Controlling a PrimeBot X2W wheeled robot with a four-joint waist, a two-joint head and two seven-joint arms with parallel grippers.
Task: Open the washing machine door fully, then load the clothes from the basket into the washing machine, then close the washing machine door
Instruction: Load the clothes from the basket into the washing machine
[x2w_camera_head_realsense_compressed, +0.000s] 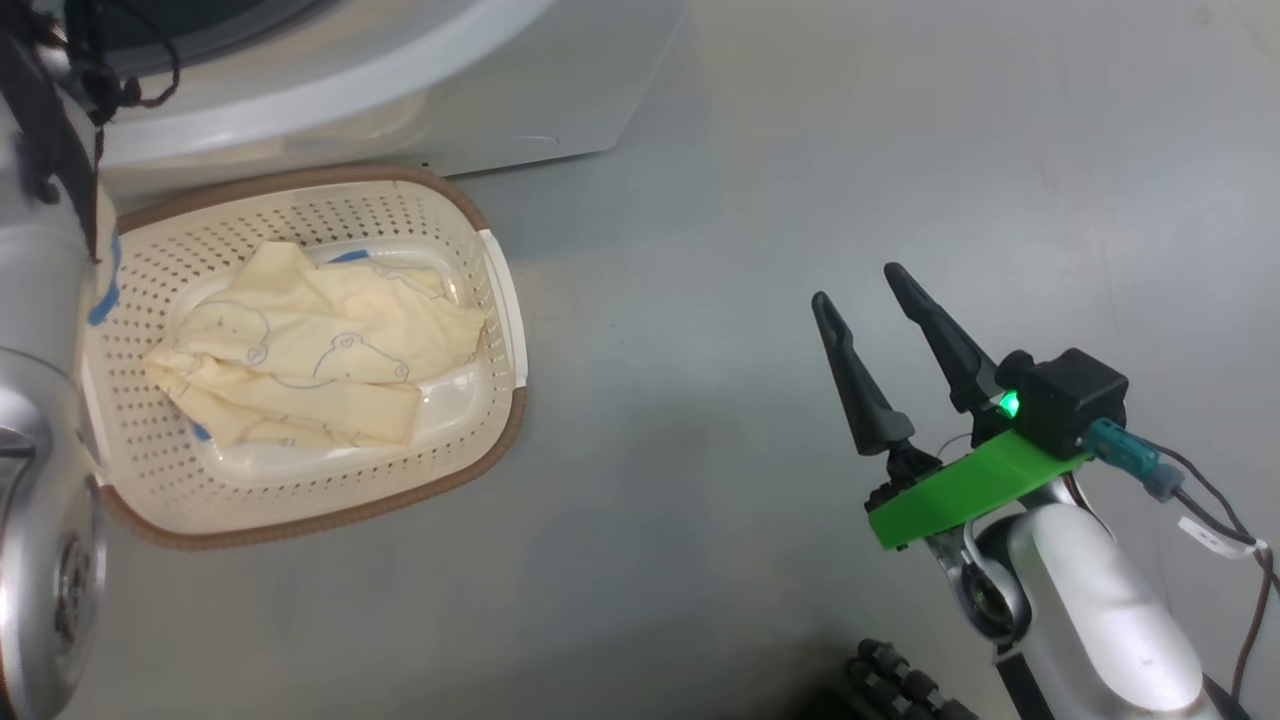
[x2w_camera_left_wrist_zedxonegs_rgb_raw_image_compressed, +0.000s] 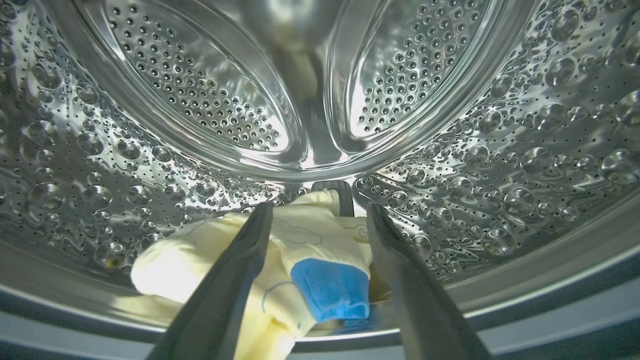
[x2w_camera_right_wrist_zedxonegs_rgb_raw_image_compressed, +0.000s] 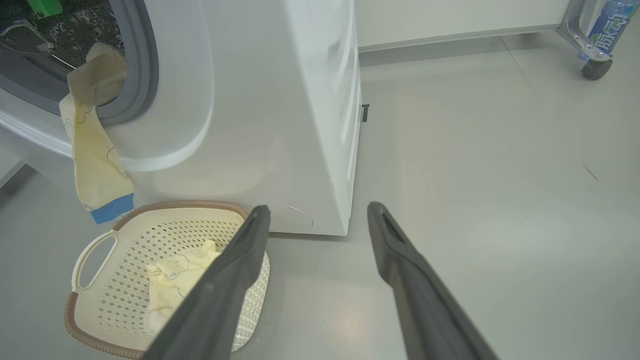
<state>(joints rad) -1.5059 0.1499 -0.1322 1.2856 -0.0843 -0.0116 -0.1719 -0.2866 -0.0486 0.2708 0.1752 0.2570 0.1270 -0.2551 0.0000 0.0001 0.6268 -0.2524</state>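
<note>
The washing machine (x2w_camera_right_wrist_zedxonegs_rgb_raw_image_compressed: 280, 125) is standing upper left, one garment (x2w_camera_right_wrist_zedxonegs_rgb_raw_image_compressed: 95, 165) dangling over its gasket (x2w_camera_right_wrist_zedxonegs_rgb_raw_image_compressed: 145, 65). The basket (x2w_camera_right_wrist_zedxonegs_rgb_raw_image_compressed: 150, 235), lower left, is holding the clothes (x2w_camera_right_wrist_zedxonegs_rgb_raw_image_compressed: 175, 280): soft, light, limp, likely best pinched at a raised fold. Left gripper (x2w_camera_left_wrist_zedxonegs_rgb_raw_image_compressed: 318, 206) and right gripper (x2w_camera_head_realsense_compressed: 855, 282) are gaping, empty.

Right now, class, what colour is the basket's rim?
Brown; the basket rim shows best in the head view.
</note>
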